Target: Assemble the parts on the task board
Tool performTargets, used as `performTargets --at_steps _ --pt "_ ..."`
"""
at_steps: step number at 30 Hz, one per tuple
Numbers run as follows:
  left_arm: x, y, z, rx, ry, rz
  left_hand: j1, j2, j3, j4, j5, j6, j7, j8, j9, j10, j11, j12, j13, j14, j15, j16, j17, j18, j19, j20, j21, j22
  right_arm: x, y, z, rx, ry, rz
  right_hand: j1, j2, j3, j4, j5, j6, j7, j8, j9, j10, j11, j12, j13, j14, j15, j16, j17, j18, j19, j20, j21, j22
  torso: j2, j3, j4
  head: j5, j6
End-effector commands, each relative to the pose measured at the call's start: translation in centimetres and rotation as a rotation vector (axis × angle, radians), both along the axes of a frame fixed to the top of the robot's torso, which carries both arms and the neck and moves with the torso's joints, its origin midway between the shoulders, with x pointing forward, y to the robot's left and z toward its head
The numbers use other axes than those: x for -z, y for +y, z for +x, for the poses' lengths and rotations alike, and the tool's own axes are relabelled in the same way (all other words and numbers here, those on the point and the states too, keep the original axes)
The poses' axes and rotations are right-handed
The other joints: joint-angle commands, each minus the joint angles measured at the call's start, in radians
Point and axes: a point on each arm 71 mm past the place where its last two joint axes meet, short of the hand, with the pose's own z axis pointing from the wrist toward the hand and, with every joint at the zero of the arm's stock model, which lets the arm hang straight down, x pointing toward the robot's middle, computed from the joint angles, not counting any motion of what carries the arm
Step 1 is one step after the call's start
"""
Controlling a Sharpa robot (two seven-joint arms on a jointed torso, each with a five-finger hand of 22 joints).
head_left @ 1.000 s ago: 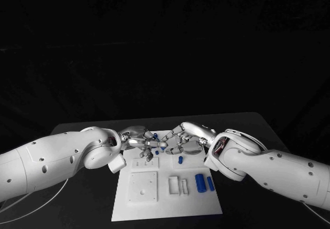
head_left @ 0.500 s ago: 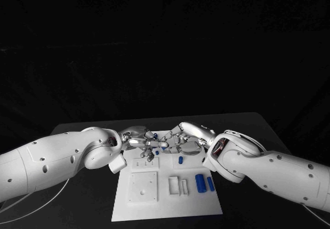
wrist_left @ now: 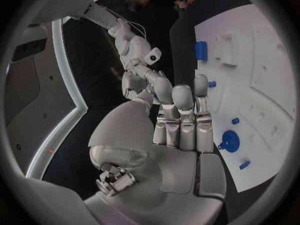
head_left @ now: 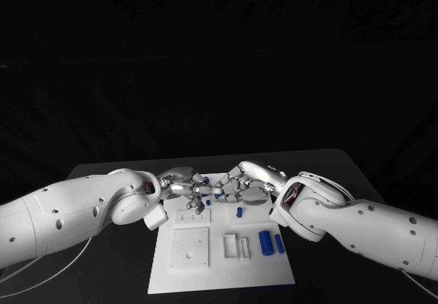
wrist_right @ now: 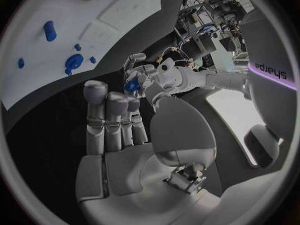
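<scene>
The white task board (head_left: 196, 272) lies in the middle of the black table. My left hand (head_left: 185, 189) hovers over its far end and pinches a small blue part (wrist_right: 131, 86) at its fingertips. My right hand (head_left: 246, 185) faces it from the other side, fingertips almost touching the left hand's, and grips the same small blue part; its fingers (wrist_right: 109, 120) are bent in a pinch. On the board lie a blue cylinder (head_left: 264, 242), a thinner blue piece (head_left: 279, 244) beside it and a short blue peg (head_left: 239, 211). A round blue part (wrist_left: 229, 141) stands near small blue pegs (wrist_left: 235, 120).
White raised blocks (head_left: 237, 246) and a square plate (head_left: 190, 247) sit on the board's near half. Black table (head_left: 109, 285) surrounds the board on all sides. Both white forearms cross the table's left and right sides.
The two hands have stayed in place over the board's far end, fingertips still nearly meeting. The parts on the board have not moved.
</scene>
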Motion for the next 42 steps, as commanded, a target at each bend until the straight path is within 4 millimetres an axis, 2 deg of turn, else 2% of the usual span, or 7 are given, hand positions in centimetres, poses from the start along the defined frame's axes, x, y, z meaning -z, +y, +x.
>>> performTargets --at_steps 1,9,19,23,31,42 --pt "-0.28 0.13 0.13 -0.005 -0.002 -0.030 0.035 0.024 0.002 -0.008 0.006 0.118 -0.094 0.005 -0.001 0.012 -0.025 -0.005 0.002 -0.005 -0.004 0.004 -0.001 -0.015 -0.007 0.000 -0.004 0.020 0.28 -0.23 0.03 -0.003 0.001 -0.020 0.002 -0.011 -0.015 0.002 0.011 -0.002 0.003 0.001 -0.001 0.004 -0.004 0.002 0.001 0.000 -0.004 -0.002 0.001 0.005 0.002 -0.007 0.002 0.067 0.000 0.0001 -0.0009 0.000 0.000" --pt "-0.29 0.34 0.32 -0.031 -0.008 -0.029 0.034 0.023 0.002 -0.009 0.015 0.118 -0.093 0.004 -0.002 0.011 -0.025 -0.007 0.002 -0.007 -0.004 0.003 -0.002 -0.015 -0.009 0.001 -0.004 0.020 0.33 -0.39 0.08 0.003 0.007 -0.018 0.002 -0.016 -0.066 0.020 0.045 -0.011 0.004 0.001 -0.001 0.003 -0.002 -0.003 -0.002 0.000 -0.003 -0.005 -0.001 0.008 0.003 -0.005 -0.003 0.067 0.000 0.0003 0.0002 0.000 0.001" --pt "-0.24 0.49 0.48 -0.056 -0.012 -0.021 0.042 0.008 0.009 -0.026 0.040 0.118 -0.092 -0.001 -0.016 0.011 -0.023 -0.020 0.000 -0.008 -0.003 -0.003 -0.010 -0.015 -0.011 0.001 -0.001 0.021 0.33 -0.45 0.10 0.009 0.011 -0.010 0.005 -0.015 -0.096 0.031 0.057 -0.021 0.006 0.001 -0.001 0.002 -0.001 -0.005 -0.004 0.000 -0.002 -0.006 0.000 0.009 0.005 -0.004 -0.005 0.067 0.001 -0.0001 -0.0004 -0.001 0.001" --pt "-0.20 0.48 0.48 -0.058 -0.011 -0.016 0.048 0.002 0.010 -0.035 0.043 0.118 -0.091 -0.003 -0.020 0.011 -0.022 -0.024 -0.001 -0.008 -0.002 -0.006 -0.013 -0.015 -0.012 0.001 0.000 0.021 0.31 -0.45 0.10 0.011 0.009 -0.007 0.007 -0.011 -0.095 0.033 0.054 -0.019 0.006 0.001 -0.001 0.002 -0.001 -0.005 -0.004 0.000 -0.003 -0.005 0.000 0.009 0.006 -0.004 -0.004 0.068 0.001 0.0000 -0.0004 -0.001 0.001" --pt "-0.16 0.48 0.56 -0.075 -0.017 -0.009 0.053 -0.007 0.013 -0.048 0.051 0.119 -0.089 -0.013 -0.027 0.011 -0.021 -0.036 -0.005 -0.008 -0.002 -0.014 -0.022 -0.015 -0.013 0.001 0.001 0.020 0.32 -0.36 0.04 0.007 0.013 -0.008 0.012 -0.003 -0.090 0.031 0.054 0.021 -0.007 0.002 0.000 0.007 -0.008 -0.001 0.000 0.002 -0.007 -0.002 0.004 0.007 0.007 -0.007 0.003 0.069 0.000 0.0000 -0.0002 0.000 0.002" --pt "-0.14 0.41 0.59 -0.086 -0.018 -0.005 0.056 -0.014 0.016 -0.060 0.055 0.115 -0.087 -0.013 -0.045 0.013 -0.019 -0.053 -0.009 -0.005 0.000 -0.026 -0.039 -0.015 -0.015 0.002 0.001 0.020 0.34 -0.19 0.07 0.012 0.007 -0.015 0.013 0.007 -0.080 0.026 0.042 0.036 -0.011 0.002 0.000 0.008 -0.011 -0.002 -0.001 0.003 -0.010 0.000 0.007 0.003 0.007 -0.011 0.007 0.070 0.000 0.0000 0.0001 -0.001 0.002"
